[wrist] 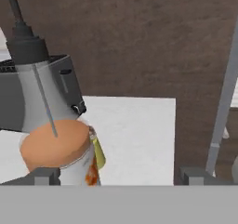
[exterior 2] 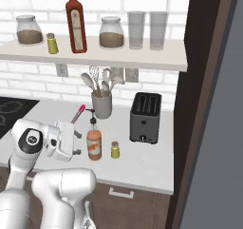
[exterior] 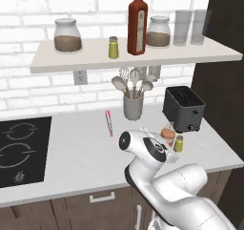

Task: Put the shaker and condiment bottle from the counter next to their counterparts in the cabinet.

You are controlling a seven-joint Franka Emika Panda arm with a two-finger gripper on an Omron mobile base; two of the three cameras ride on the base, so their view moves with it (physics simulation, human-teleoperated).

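Right of gripper (exterior 2: 77, 141), right base view: condiment bottle (exterior 2: 94, 144) upright on counter (exterior 2: 142, 159), shaker (exterior 2: 115, 150) beyond it. Left base view: shaker (exterior: 178, 143) near toaster (exterior: 184, 109). Hand view: jaws wide open, nothing held; condiment bottle (wrist: 58, 148) close by left fingertip (wrist: 45, 175).

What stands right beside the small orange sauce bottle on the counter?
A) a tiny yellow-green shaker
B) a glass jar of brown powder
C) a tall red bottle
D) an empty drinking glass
A: on the counter a tiny yellow-green shaker stands just next to the orange sauce bottle, in front of the toaster; the red bottle, jars and glasses are up on the shelf.
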